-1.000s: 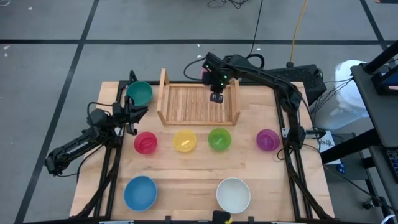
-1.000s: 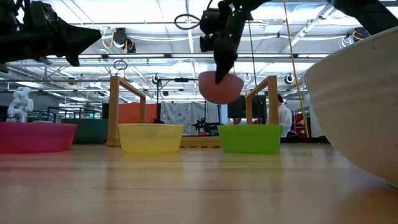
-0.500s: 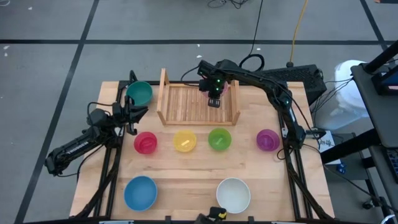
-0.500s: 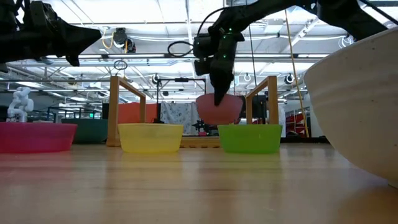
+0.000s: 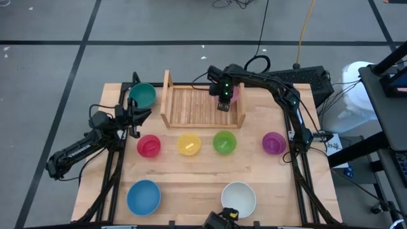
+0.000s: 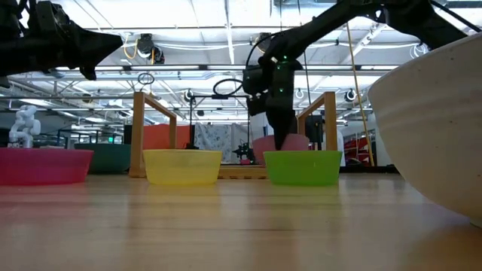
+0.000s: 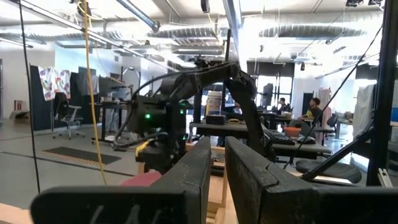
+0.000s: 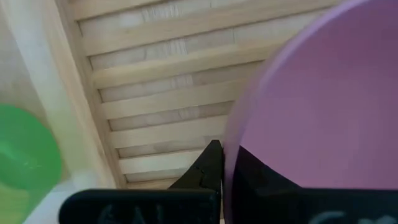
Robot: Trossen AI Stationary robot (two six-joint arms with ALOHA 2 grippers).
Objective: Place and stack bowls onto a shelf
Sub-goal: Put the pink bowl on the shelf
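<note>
Down over the shelf, the right gripper is clenched on the rim of the pink bowl, low over the slats at the shelf's right end. The left gripper waits near the table's left edge, beside the teal bowl, fingers a little apart, holding nothing.

- High view: overhead, straight down — whole desk visible.
- Low view: desk-top level, looking across into room.
- Right wrist view: very close above shelf slats.
- High and low views share shelf — also bowl row.
</note>
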